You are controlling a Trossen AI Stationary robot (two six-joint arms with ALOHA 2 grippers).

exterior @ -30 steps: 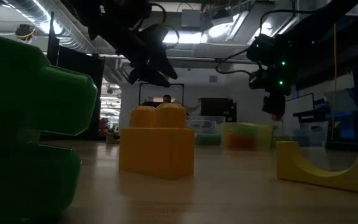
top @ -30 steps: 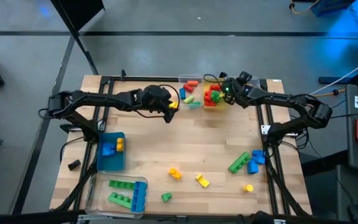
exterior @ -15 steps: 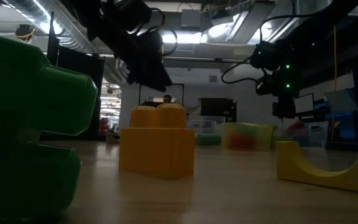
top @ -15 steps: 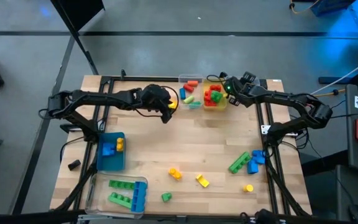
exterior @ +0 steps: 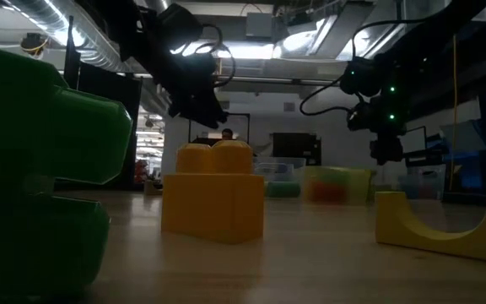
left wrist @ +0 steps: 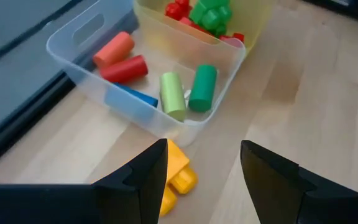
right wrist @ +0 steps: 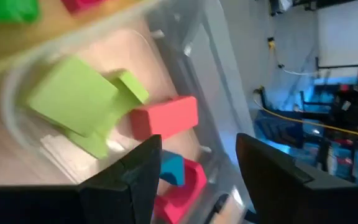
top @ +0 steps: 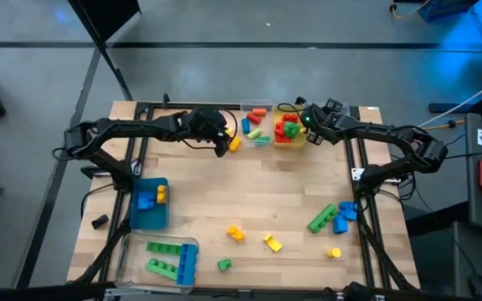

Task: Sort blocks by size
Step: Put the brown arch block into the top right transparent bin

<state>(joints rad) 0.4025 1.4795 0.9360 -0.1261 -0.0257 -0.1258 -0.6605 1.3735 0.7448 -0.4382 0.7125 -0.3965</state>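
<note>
At the table's far edge a clear bin (top: 256, 124) holds small blocks (left wrist: 173, 93) in orange, red, green and blue. Next to it a yellow bin (top: 288, 130) holds red and green blocks (left wrist: 207, 15). My left gripper (left wrist: 204, 180) hangs open above the table, just short of the clear bin's near wall. A small yellow block (left wrist: 178, 177) lies on the wood under its one finger, with nothing between the fingers. My right gripper (right wrist: 197, 180) stands open over another clear bin, to the right of the yellow bin, holding nothing.
A blue bin (top: 149, 203) with blue and yellow blocks and a clear bin (top: 171, 257) with green and blue bars stand near left. Loose blocks lie near the front: orange (top: 236, 233), a yellow arch (top: 272, 243), green (top: 223, 264), green and blue (top: 331, 218), yellow (top: 334, 252).
My right gripper has opened and let go of a red block that hung at its fingertips; the block is gone from them now. My left gripper has gone toward the table's far edge and a little to the left, staying open.
</note>
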